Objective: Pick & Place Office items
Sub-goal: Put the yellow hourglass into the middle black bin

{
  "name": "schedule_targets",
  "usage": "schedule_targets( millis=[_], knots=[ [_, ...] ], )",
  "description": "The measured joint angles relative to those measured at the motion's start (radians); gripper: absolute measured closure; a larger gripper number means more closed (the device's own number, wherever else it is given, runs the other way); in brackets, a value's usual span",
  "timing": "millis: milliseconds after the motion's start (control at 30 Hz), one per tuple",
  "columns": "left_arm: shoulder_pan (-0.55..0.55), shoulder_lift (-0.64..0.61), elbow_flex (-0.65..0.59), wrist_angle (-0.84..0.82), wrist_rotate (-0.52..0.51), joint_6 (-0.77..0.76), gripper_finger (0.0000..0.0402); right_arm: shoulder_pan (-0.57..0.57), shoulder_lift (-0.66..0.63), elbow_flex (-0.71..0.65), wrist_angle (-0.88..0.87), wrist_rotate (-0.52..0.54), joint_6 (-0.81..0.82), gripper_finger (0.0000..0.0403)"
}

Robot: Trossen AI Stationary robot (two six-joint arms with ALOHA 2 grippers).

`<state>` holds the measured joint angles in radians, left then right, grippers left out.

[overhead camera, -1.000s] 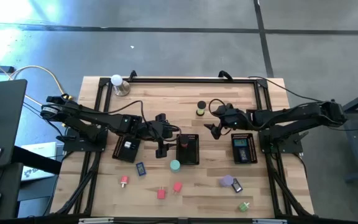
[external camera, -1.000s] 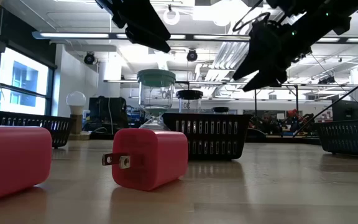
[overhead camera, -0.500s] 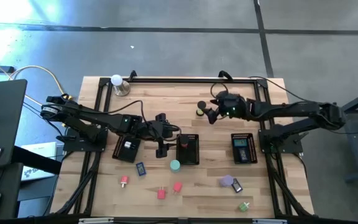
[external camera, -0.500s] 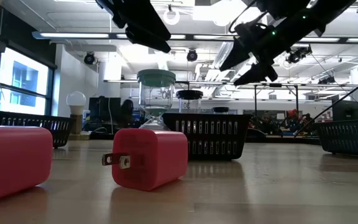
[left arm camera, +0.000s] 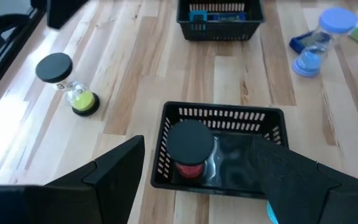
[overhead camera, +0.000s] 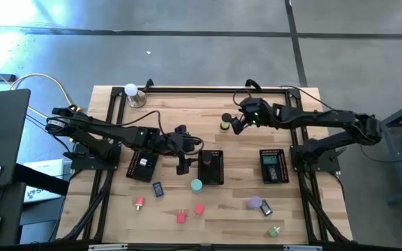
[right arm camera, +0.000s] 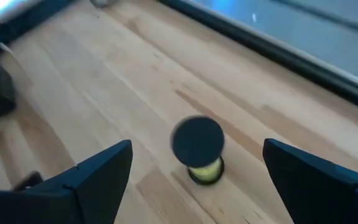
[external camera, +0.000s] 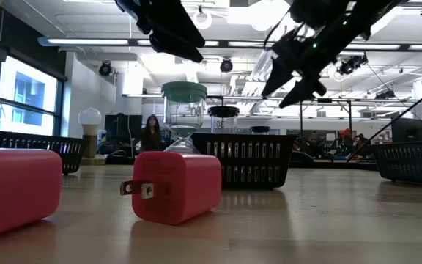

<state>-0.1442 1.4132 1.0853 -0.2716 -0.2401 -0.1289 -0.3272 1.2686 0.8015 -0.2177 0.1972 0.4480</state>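
R gripper [overhead camera: 235, 125] is the one I'm working: fingers spread wide, nothing between them, hovering over the back half of the surface [overhead camera: 166, 115]. Target as I read it is the small black-capped timer w/ yellow-green base [overhead camera: 225, 123]. In the high view it sits just beside the R fingers, on the side toward the L arm, apart from them, not touching. R wrist view puts it dead ahead and centred betw the two fingers [right arm camera: 92, 174], black cap [right arm camera: 197, 141] up, yellow base on the wood. So long axis is vertical, standing upright. I reckon a drop straight onto it, fingers either side of the waist, is what's needed; R arm is clearly the nearer one.

L gripper [overhead camera: 181, 164] hangs over the mid surface by the centre mesh tray [overhead camera: 211, 167], fingers also wide apart, empty. L wrist view shows that tray w/ a black-capped red piece [left arm camera: 190, 148] already inside, lying right in front of the L fingers.

Rest of the items are loose toward the front: teal-capped sand timer, dark blue rectangle [overhead camera: 158, 189], red and pink blocks [overhead camera: 181, 217], purple-capped sand timer, green bit [overhead camera: 275, 231]. All well apart from both grippers. Low view has a red plug block [external camera: 174, 186] up close.

Writing: none I can read. The R tray [overhead camera: 273, 166] holds sth w/ a blue label, text too small.
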Motion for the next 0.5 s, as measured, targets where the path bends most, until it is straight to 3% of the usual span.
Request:
schedule_targets(
  millis=[300, 500],
  knots=[
    [0.006, 0.000, 0.000, -0.001, 0.000, -0.010, 0.0112, -0.026, 0.178, 0.114, -0.026, -0.058, -0.005, 0.0053],
    [0.006, 0.000, 0.000, -0.006, 0.000, -0.010, 0.0112, -0.025, 0.237, 0.143, -0.068, -0.031, -0.007, 0.0053]
  ],
)
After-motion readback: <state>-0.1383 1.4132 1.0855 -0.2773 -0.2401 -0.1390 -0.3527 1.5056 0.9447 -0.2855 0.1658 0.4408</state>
